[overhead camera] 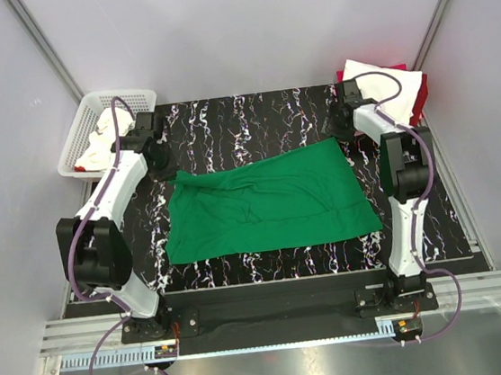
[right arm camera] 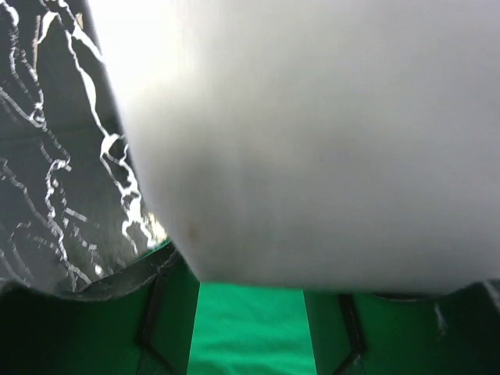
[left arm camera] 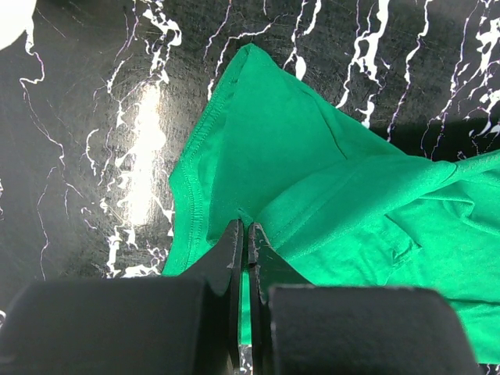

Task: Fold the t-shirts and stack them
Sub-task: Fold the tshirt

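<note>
A bright green t-shirt [overhead camera: 270, 203] lies spread, partly rumpled, on the black marbled mat [overhead camera: 251, 115]. My left gripper [overhead camera: 158, 157] is at the shirt's back left corner. In the left wrist view it [left arm camera: 244, 230] is shut on a fold of the green fabric [left arm camera: 336, 195]. My right gripper [overhead camera: 345, 127] is at the shirt's back right corner. In the right wrist view its jaws [right arm camera: 250, 293] stand apart over green cloth [right arm camera: 246, 344]. A folded white t-shirt [overhead camera: 389, 88] lies on a red one [overhead camera: 420, 100] at the back right; it fills the right wrist view as a white blur [right arm camera: 312, 141].
A white mesh basket [overhead camera: 118, 96] holding white cloth [overhead camera: 100, 141] stands at the back left, just behind the left arm. Grey walls close in the sides and back. A metal rail runs along the near edge by the arm bases.
</note>
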Available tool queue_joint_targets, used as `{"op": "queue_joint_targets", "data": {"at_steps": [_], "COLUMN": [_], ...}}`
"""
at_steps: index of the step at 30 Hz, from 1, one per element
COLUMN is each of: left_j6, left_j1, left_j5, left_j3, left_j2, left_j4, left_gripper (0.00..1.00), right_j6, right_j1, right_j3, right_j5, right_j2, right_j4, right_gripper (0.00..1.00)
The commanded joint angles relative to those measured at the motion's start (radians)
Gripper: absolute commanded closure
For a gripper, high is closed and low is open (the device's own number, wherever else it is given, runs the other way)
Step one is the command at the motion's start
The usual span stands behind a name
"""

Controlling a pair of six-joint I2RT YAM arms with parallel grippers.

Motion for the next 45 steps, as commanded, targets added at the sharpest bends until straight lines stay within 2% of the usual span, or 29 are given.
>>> {"op": "queue_joint_targets", "data": {"at_steps": [1,10,13,20,24,25,27,34,38,45], "left_j6": [0.021,0.021,0.021,0.02,0.021,0.02,0.018,0.028,0.029,0.02], "left_j1": [0.002,0.002,0.004,0.011,0.016,0.016,0.017,0.02,0.022,0.019], "left_j5": [-0.023,-0.023,-0.026,-0.018,-0.017,-0.017,-0.017,0.028,0.063,0.08], "left_j3": [0.02,0.021,0.021,0.023,0.023,0.023,0.023,0.017,0.046,0.265], "left_j2": [-0.012,-0.005,-0.005,0.003,0.006,0.006,0.008,0.012,0.038,0.152], "left_j4": [0.014,0.011,0.013,0.01,0.01,0.01,0.011,0.048,0.091,0.036], "left_gripper": [1.0,1.0,1.0,1.0,1.0,1.0,1.0,1.0,1.0,1.0], "right_j6": [-0.024,-0.055,-0.044,-0.04,-0.043,-0.044,-0.044,-0.037,-0.03,-0.053], "right_j1": [0.002,0.002,0.005,0.02,0.023,0.022,0.023,0.031,0.037,0.033], "right_j3": [0.082,0.134,0.115,0.043,0.039,0.039,0.038,0.029,0.009,-0.042], "right_j5": [0.047,0.101,0.078,0.07,0.071,0.071,0.07,0.079,0.11,0.226], "right_j2": [0.059,0.128,0.133,0.095,0.084,0.081,0.073,0.007,-0.088,-0.243], "right_j4": [-0.014,-0.021,-0.016,0.021,0.018,0.015,0.01,-0.037,-0.07,-0.119], "right_gripper": [0.43,0.45,0.56,0.68,0.83,0.94,1.0,1.0,1.0,1.0]}}
